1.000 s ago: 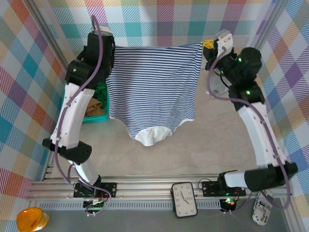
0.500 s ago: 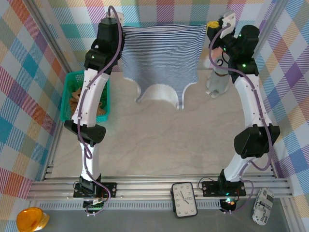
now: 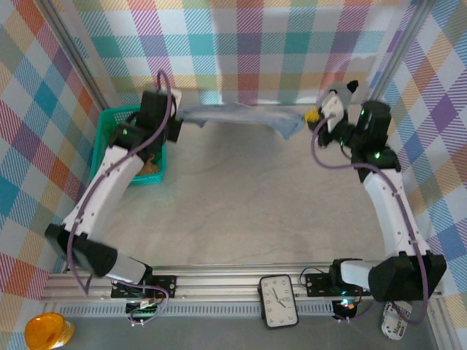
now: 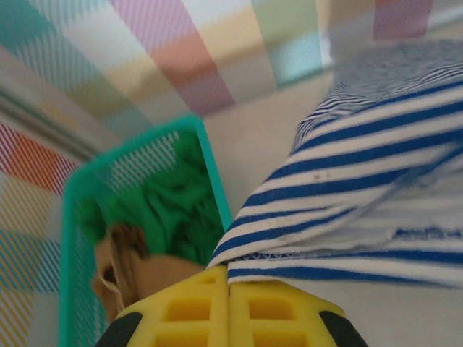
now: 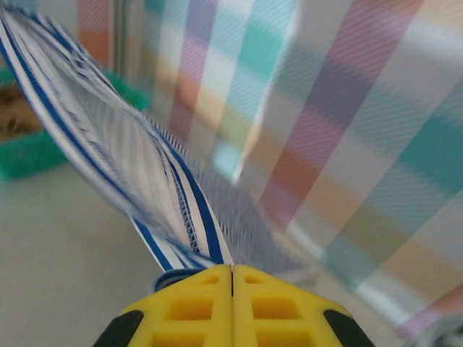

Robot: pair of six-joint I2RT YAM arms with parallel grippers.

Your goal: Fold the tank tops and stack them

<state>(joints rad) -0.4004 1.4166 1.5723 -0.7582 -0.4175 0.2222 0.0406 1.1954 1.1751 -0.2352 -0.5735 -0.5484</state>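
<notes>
Nothing folded or stacked lies on the worktop (image 3: 248, 219) yet, so the task looks to be in its first stage. The striped tank top (image 3: 241, 114) is drawn out into a narrow band along the far edge, running from near the far-left corner toward the far-right one. It hangs in the air, well above the surface. The teal basket (image 3: 100, 149) sits at the far-left corner. In it lie the green tank top (image 4: 173, 210) and, beside it, the tan tank top (image 4: 141, 275), both crumpled. The left fingers (image 4: 227, 289) are clenched on one edge of the striped cloth, just beside the basket. The right fingers (image 5: 232, 278) are clenched on its opposite end. By my reading, this first top has yet to be spread and folded; after that come the other two, then stacking all three.
</notes>
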